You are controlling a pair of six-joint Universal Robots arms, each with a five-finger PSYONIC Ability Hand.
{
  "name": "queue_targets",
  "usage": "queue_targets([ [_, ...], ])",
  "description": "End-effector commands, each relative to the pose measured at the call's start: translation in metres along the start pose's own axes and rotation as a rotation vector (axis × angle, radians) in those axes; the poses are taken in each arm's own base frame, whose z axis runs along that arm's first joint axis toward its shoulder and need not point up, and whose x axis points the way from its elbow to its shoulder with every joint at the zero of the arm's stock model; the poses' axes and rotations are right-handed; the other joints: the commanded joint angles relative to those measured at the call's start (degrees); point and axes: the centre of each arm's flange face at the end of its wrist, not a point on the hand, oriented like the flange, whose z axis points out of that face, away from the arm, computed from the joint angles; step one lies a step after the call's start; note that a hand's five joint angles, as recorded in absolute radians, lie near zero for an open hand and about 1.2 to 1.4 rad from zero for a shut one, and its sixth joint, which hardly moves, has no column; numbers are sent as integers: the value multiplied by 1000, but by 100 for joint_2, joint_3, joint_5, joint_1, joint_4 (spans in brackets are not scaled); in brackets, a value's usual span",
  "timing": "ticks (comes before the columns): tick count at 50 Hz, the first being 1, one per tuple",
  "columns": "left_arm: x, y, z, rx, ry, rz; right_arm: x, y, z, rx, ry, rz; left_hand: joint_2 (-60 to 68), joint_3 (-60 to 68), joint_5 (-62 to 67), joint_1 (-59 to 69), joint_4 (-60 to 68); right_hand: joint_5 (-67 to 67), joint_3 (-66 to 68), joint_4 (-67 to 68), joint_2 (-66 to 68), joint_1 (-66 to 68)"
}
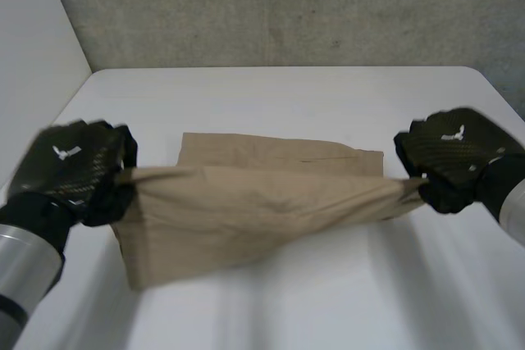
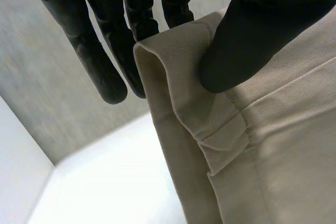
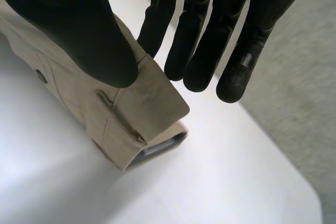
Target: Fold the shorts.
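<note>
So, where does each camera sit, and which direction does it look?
Head view: between and behind the arms, looking down at the table; left robot hand and right robot hand hold up the shorts.
Left wrist view: on the left wrist, looking along the palm; its robot hand pinches one end.
Right wrist view: on the right wrist; its robot hand pinches the other end.
All share the shorts.

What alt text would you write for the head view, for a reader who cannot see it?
The left hand and the right hand, both black, pinch opposite ends of tan shorts, holding one edge stretched above the white table while the rest lies on it.
</note>
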Motion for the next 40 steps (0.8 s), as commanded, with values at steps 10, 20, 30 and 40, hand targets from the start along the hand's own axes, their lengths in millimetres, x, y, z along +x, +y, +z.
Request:
queue_targets([
  [10, 26, 50, 133, -144, 24, 149, 2, 51, 107, -202, -49, -14, 1132, 1193, 1413, 1474, 1098, 1381, 1217, 1168, 1252, 2574],
  [20, 32, 56, 228, -50, -17, 265, 4, 49, 181, -108, 37, -63, 1132, 1193, 1413, 1474, 1098, 1381, 1217, 1168, 1252, 2574],
  [30, 21, 73, 275, 38, -84, 326, 7, 49, 224, 64, 159, -102, 1132, 1193, 1413, 1474, 1098, 1381, 1217, 1168, 1252, 2574],
  [40, 30, 87, 299, 139, -86, 326, 2, 61, 244, 76, 177, -102, 1132, 1193, 1413, 1474, 1098, 1381, 1217, 1168, 1252, 2574],
])
